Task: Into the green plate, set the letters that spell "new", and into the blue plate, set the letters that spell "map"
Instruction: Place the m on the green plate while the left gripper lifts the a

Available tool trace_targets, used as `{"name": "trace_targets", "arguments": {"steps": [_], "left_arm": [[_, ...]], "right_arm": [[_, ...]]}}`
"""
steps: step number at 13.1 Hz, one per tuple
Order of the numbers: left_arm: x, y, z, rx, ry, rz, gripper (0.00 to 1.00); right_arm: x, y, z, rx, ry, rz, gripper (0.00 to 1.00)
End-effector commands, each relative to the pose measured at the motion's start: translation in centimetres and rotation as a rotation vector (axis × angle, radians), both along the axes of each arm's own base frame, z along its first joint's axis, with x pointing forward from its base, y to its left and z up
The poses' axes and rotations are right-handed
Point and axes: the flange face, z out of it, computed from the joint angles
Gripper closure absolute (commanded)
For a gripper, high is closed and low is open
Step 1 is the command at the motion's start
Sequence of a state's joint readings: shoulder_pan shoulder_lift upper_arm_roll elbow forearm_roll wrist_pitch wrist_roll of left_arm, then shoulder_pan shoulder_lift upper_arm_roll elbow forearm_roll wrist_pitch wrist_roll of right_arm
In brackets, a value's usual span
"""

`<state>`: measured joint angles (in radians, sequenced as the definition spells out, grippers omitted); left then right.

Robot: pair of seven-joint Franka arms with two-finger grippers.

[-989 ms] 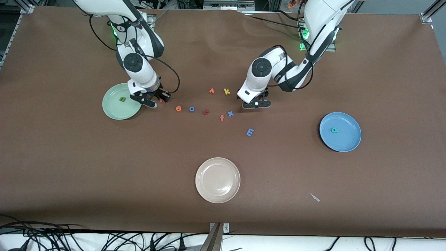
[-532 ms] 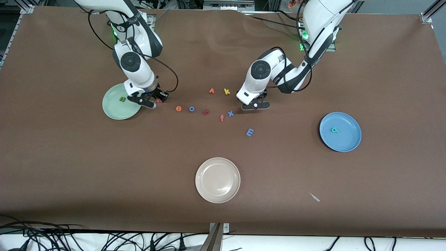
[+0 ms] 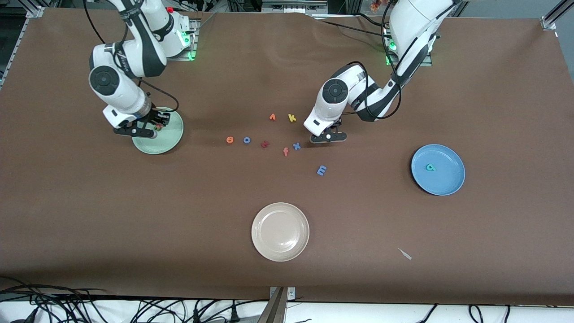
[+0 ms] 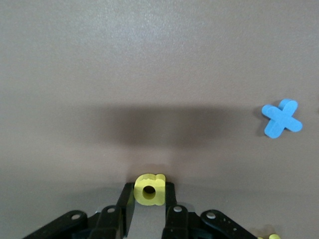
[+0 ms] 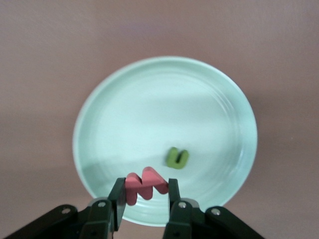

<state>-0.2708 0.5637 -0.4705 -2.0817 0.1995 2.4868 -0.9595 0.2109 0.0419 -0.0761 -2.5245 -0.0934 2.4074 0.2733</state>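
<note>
Right gripper (image 5: 145, 193) clamping red "w" (image 5: 145, 184) over green plate (image 5: 114, 99) holding green "n" (image 5: 177, 157), left gripper (image 4: 148, 201) closed on yellow "a" (image 4: 149, 189) near blue "x" (image 4: 281, 118).

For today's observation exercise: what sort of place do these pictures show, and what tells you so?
Probably a robotics lab: two arms bolted along a brown-covered table, loose cables along its edge, and foam letters sorted into plates, such as the green plate.
</note>
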Motion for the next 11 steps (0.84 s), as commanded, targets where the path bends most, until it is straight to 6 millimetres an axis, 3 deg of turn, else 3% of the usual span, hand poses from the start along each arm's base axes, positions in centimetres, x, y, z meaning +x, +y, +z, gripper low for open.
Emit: {"name": "trace_targets", "arguments": {"steps": [1, 2, 3, 4, 5, 6, 9, 11], "left_arm": [[0.6, -0.3, -0.3, 0.016, -0.013, -0.017, 0.88], [1.0, 0.0, 0.0, 0.020, -0.021, -0.019, 0.90], [1.7, 0.3, 0.6, 0.038, -0.023, -0.024, 0.91], [3.0, 0.8, 1.7, 0.075, -0.002, -0.044, 0.92], [4.6, 1.6, 2.9, 0.121, 0.042, -0.075, 0.92], [5.9, 2.4, 4.1, 0.145, 0.083, -0.106, 0.92], [9.6, 8.5, 6.7, 0.166, 0.163, -0.202, 0.92], [11.7, 13.4, 7.3, 0.143, 0.203, -0.264, 0.91]], "right_arm": [[-2.4, -0.1, -2.6, 0.019, -0.024, 0.030, 0.79], [-2.8, -0.2, -3.1, 0.022, -0.030, 0.028, 0.78], [-2.9, -0.2, -3.7, 0.020, -0.020, 0.028, 0.66], [-3.0, -0.5, -4.1, 0.017, -0.009, 0.021, 0.14], [-3.0, -0.6, -4.1, 0.014, -0.009, 0.007, 0.00], [-2.8, -0.6, -3.7, 0.015, -0.013, 0.004, 0.00], [-1.7, 0.4, -2.5, 0.015, -0.040, -0.013, 0.00], [-0.8, 4.5, -1.4, 0.015, -0.076, -0.044, 0.00]]}}
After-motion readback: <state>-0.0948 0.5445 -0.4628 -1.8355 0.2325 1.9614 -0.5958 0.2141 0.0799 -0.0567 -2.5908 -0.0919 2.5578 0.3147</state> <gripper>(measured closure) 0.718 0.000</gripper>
